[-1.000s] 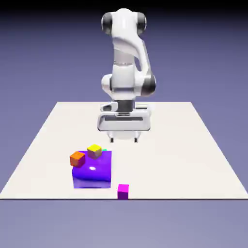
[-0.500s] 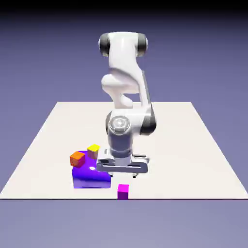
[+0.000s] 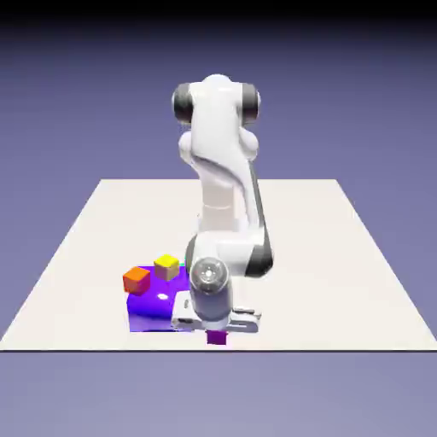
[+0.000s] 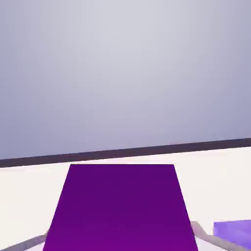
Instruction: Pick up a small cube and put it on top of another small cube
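Small cube [image 4: 120,208]: we see it at the table's [image 3: 341,256] near edge, between the fingertips [image 4: 200,232].
Gripper [image 3: 217,331]: jaws flank the cube; grip unclear.
Writing: we read none.

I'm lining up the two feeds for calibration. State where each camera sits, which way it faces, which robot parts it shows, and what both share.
Exterior view: fixed across the table, above, facing the robot; shows the whole arm bent down over the small cube, beside the purple-blue block carrying the orange cube and yellow cube.
Hand view: on the hand, looking along the gripper low over the table; only finger tips show.
Shared: the small cube, the block, the table.
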Robot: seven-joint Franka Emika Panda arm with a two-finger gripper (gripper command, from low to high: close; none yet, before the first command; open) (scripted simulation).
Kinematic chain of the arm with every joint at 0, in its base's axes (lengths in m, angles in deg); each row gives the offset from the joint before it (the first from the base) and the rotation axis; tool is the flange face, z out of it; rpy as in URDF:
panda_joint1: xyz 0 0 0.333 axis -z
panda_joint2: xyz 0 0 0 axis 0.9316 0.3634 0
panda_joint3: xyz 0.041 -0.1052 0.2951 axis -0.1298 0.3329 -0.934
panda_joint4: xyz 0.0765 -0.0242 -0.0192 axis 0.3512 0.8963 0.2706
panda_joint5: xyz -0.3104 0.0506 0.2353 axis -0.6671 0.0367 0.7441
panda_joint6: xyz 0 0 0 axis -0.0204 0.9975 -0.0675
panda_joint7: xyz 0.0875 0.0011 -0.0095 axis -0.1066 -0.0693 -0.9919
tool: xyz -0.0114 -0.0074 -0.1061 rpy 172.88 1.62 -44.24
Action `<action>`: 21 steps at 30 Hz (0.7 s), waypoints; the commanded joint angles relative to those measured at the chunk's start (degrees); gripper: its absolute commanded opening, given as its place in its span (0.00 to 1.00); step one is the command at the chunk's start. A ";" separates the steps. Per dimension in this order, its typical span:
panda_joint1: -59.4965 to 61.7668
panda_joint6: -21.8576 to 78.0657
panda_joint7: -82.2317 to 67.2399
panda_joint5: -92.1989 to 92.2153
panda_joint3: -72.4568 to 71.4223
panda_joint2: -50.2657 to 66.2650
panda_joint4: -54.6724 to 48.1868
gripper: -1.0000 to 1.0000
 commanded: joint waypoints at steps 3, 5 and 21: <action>-2.17 3.49 -7.42 -3.44 4.99 1.46 -2.13 0.00; -3.61 5.82 -12.41 -5.62 8.32 2.43 -3.55 0.00; -10.97 16.31 -46.22 -21.99 33.96 -4.56 4.33 0.00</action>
